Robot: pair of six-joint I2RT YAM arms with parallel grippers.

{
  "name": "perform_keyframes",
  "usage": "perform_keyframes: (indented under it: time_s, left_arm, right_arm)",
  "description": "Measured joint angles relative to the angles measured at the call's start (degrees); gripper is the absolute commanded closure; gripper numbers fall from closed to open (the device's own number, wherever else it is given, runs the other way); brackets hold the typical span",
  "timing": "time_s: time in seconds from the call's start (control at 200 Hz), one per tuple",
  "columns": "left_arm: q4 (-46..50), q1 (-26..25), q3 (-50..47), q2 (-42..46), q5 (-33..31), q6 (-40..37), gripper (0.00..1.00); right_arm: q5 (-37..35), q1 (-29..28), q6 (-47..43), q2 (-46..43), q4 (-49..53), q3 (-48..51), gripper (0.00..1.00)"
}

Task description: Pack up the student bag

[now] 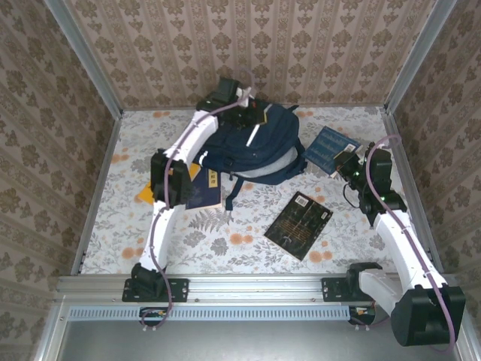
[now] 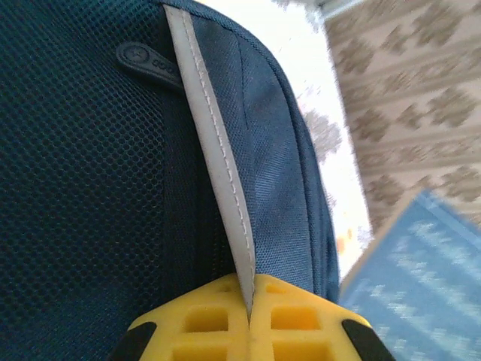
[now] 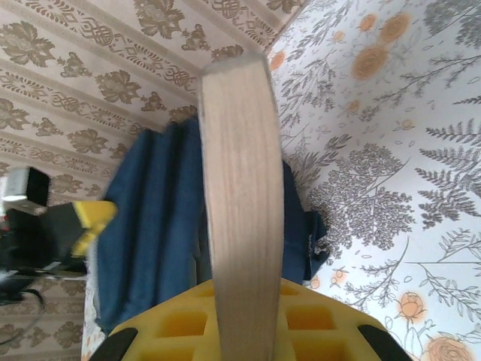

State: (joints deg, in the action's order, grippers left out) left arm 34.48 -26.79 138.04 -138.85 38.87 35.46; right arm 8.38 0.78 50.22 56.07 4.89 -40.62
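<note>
Near the front edge of the table (image 1: pixel 225 244), right of centre, a black book (image 1: pixel 298 224) lies flat and unpacked. Toward the left side a dark book (image 1: pixel 207 188) and a yellow item (image 1: pixel 145 194) lie partly under the left arm, also unpacked. Further back on the right, the right gripper (image 3: pixel 244 301) is clamped across a blue book (image 3: pixel 240 173), its page edge toward the wrist camera. The book is held just beside the student bag (image 1: pixel 259 150), apparently ready for insertion. The bag lies at the middle of the far edge. At its far side the left gripper (image 2: pixel 249 304) is pinched fully closed on the bag's white stripe (image 2: pixel 214 150), judged a hold to lift the fabric or steady the opening.
</note>
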Motion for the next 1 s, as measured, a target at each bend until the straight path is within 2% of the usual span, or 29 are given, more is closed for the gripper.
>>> perform_keyframes:
  time_s: [0.15, 0.275, 0.495, 0.64, 0.805, 0.83, 0.85, 0.915, 0.945, 1.0]
  left_arm:
    - [-4.6, 4.3, -2.3, 5.3, 3.8, 5.6, 1.0]
    - [-7.5, 5.6, -4.0, 6.9, 5.6, 9.2, 1.0]
    - [-9.8, 5.8, -6.3, 7.0, 7.6, 13.0, 1.0]
    - [-11.3, 5.9, -6.8, 7.0, 8.0, 14.4, 1.0]
    - [-12.0, 5.9, -7.3, 7.0, 8.4, 15.2, 1.0]
    - [-12.1, 6.0, -7.3, 7.0, 8.4, 15.3, 1.0]
    - [-12.1, 6.0, -7.3, 7.0, 8.5, 15.4, 1.0]
    - [-12.3, 6.3, -7.4, 7.0, 8.5, 15.5, 1.0]
    - [-12.3, 6.4, -7.4, 7.0, 8.6, 15.6, 1.0]
    - [-12.6, 6.6, -7.6, 7.1, 8.7, 15.6, 1.0]
  right_arm:
    - [6.0, -0.3, 3.0, 5.6, -6.9, 0.3, 1.0]
    - [11.9, -1.6, 6.6, 13.2, -14.5, -0.2, 1.0]
    - [20.5, -8.9, 12.7, 31.7, -26.0, -10.8, 1.0]
    - [22.5, -14.1, 17.1, 43.7, -33.0, -19.2, 1.0]
    - [20.3, -18.8, 21.9, 58.5, -35.8, -29.5, 1.0]
    - [19.9, -19.4, 22.4, 60.7, -35.9, -31.2, 0.96]
    - [19.3, -19.8, 22.5, 62.2, -35.9, -32.5, 0.89]
    - [17.8, -21.4, 22.9, 67.7, -35.1, -38.0, 0.56]
    - [17.2, -22.0, 22.4, 69.6, -34.0, -40.6, 0.47]
    - [16.6, -22.9, 21.2, 72.6, -31.6, -45.1, 0.38]
